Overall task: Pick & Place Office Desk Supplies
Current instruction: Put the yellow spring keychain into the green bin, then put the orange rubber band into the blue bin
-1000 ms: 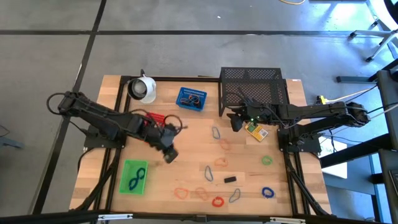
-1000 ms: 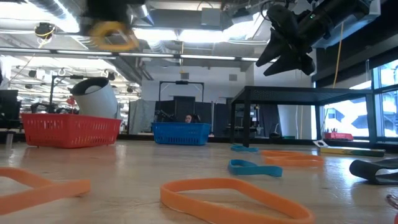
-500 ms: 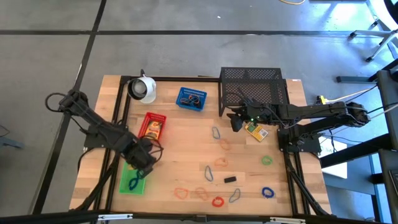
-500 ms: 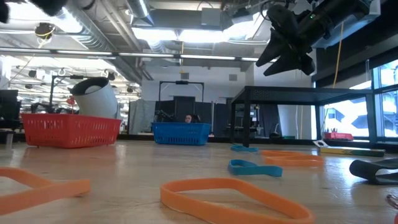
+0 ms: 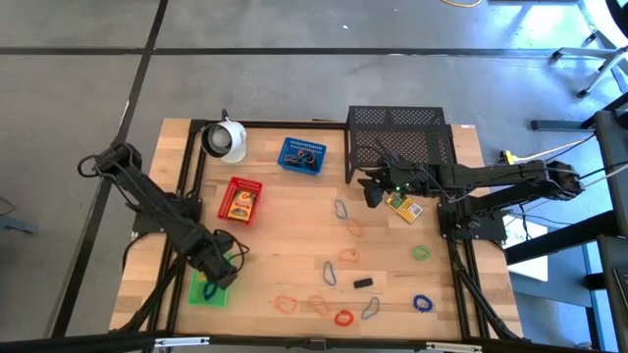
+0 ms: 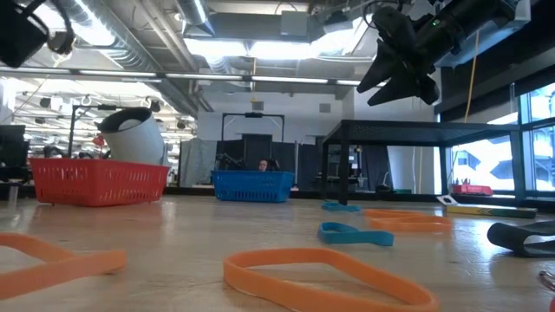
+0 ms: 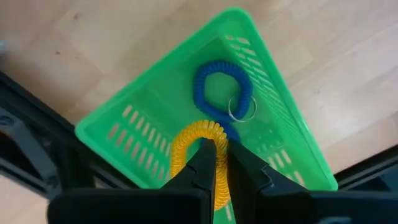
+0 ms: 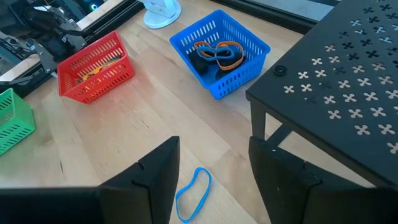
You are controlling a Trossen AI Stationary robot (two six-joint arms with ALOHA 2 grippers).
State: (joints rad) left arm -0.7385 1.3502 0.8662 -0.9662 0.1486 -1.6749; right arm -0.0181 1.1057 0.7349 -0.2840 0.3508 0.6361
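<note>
While above the green tray (image 7: 130, 124), left fingers (image 7: 202, 165) pinch the yellow coil (image 7: 186, 140).

In the high view the left gripper (image 5: 218, 272) covers much of the green tray (image 5: 199, 293), hiding part of its contents. The yellow box (image 5: 404, 207), at three o'clock of the right gripper (image 5: 372, 193), is too small to read.

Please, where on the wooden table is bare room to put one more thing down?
Bare wood lies between the red tray and the blue band loop, and below the blue tray. The strip with loose coloured bands near the bottom edge is crowded, as is the green tray under the left gripper.
</note>
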